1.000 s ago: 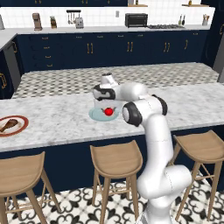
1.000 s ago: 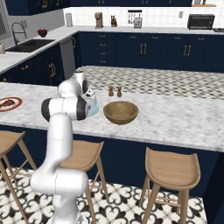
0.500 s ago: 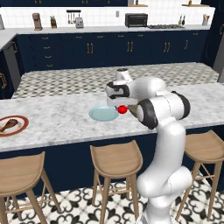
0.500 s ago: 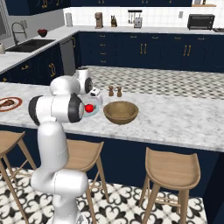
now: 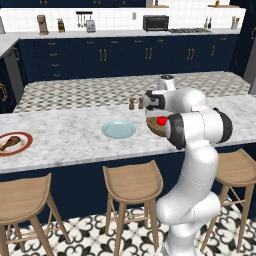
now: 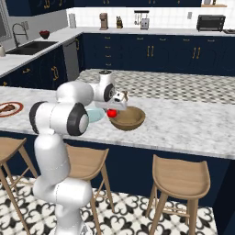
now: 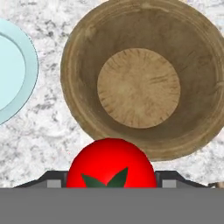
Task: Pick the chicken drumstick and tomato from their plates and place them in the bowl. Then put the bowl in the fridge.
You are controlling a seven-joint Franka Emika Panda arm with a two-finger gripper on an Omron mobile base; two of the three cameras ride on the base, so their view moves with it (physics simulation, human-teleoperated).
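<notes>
My gripper (image 5: 161,119) is shut on the small red tomato (image 5: 161,121), holding it just above the counter at the near rim of the wooden bowl (image 6: 129,119). In the hand view the tomato (image 7: 111,164) sits between the fingertips, and the bowl (image 7: 140,78) lies empty just beyond it. The pale blue plate (image 5: 118,129) lies bare to the left of the bowl. Far to the left, the brown chicken drumstick (image 5: 10,142) rests on the red-rimmed plate (image 5: 25,145). From the right base view I see the same tomato (image 6: 111,113) and the drumstick plate (image 6: 16,106).
Two small shakers (image 5: 136,103) stand just behind the bowl. Wooden stools (image 5: 132,181) line the counter's near side. A second counter runs behind, with navy cabinets beyond it. A sink (image 6: 27,46) is at the far left, and a grey panel (image 5: 251,60) stands at the right edge.
The arm has swung to the right with the tomato, from above the pale blue plate to the bowl's near rim. The grip has stayed the same.
</notes>
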